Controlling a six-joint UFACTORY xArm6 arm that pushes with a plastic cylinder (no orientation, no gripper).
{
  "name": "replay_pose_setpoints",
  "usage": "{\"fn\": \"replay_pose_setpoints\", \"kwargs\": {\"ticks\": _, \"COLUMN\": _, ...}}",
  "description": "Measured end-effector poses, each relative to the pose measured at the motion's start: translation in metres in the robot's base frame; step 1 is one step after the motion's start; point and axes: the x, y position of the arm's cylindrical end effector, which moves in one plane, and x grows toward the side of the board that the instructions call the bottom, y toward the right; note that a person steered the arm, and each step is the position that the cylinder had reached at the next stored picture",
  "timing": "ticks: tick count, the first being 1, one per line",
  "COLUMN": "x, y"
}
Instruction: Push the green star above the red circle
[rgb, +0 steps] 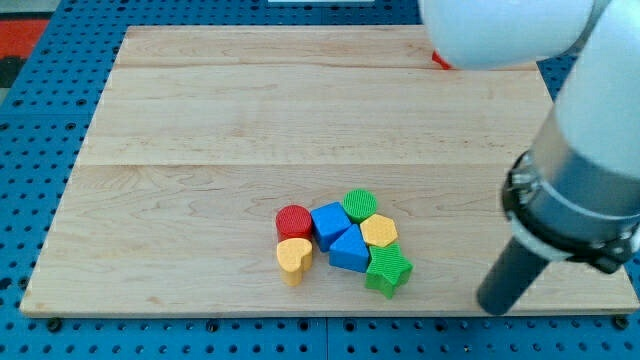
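The green star lies at the lower right of a tight cluster of blocks near the view's bottom centre. The red circle sits at the cluster's left end. Between them are a blue cube, a blue triangular block, a yellow hexagon and a green circle. A yellow heart lies just below the red circle. My tip is on the board to the right of the green star, about a hundred pixels away, touching no block.
The wooden board lies on a blue perforated table. The arm's white and grey body covers the view's right side. A small red piece shows at the board's top right, partly hidden by the arm.
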Motion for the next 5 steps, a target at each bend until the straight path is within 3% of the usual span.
{"fn": "replay_pose_setpoints", "kwargs": {"ticks": 1, "x": -0.017, "y": -0.059}}
{"fn": "replay_pose_setpoints", "kwargs": {"ticks": 3, "x": -0.054, "y": -0.081}}
{"fn": "replay_pose_setpoints", "kwargs": {"ticks": 4, "x": -0.095, "y": -0.103}}
{"fn": "replay_pose_setpoints", "kwargs": {"ticks": 5, "x": -0.096, "y": -0.118}}
